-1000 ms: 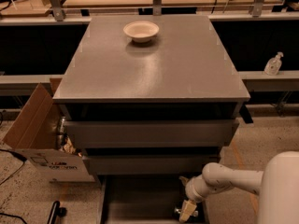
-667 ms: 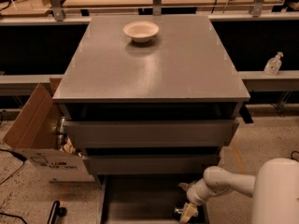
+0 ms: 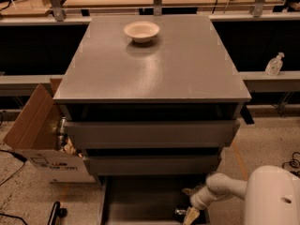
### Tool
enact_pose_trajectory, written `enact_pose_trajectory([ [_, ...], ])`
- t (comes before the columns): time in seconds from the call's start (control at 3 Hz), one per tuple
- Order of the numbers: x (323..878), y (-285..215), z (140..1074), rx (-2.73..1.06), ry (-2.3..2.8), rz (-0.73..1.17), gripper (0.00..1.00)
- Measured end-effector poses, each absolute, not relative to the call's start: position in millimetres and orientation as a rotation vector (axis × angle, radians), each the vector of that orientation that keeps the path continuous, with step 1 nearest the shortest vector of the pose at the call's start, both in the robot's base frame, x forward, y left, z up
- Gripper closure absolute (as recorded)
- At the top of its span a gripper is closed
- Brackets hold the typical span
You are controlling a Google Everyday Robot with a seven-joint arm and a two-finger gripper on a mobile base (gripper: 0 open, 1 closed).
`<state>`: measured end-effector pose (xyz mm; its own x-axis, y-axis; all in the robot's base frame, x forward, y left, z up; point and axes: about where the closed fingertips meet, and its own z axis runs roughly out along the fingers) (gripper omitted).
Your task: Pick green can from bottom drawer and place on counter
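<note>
The bottom drawer (image 3: 140, 200) is pulled out at the bottom of the view, showing a flat grey floor. My gripper (image 3: 190, 215) hangs from the white arm (image 3: 220, 187) and reaches down into the drawer's right side, at the frame's lower edge. A small dark thing with a silvery end (image 3: 180, 212) lies right against the gripper's left side; it looks like the green can, mostly hidden. The counter (image 3: 154, 64) is the broad grey slab above the drawers.
A pale round bowl (image 3: 141, 31) sits at the counter's far edge. Two wider grey drawers (image 3: 150, 134) stick out slightly under the counter. An open cardboard box (image 3: 37, 135) stands on the floor to the left. A sanitizer bottle (image 3: 274, 64) stands on the right ledge.
The white arm has sunk a little, bringing my gripper slightly lower into the bottom drawer. Nothing else has moved.
</note>
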<state>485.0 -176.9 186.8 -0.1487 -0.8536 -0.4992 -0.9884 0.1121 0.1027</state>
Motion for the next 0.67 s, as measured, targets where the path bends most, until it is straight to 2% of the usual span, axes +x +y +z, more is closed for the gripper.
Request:
enact_pose_trajectory([
  [0.33, 485.9, -182.9, 171.6, -1.800, 2.105, 0.601, 0.19],
  [0.67, 487.1, -186.3, 164.0, -1.794, 2.118, 0.604, 0.33],
])
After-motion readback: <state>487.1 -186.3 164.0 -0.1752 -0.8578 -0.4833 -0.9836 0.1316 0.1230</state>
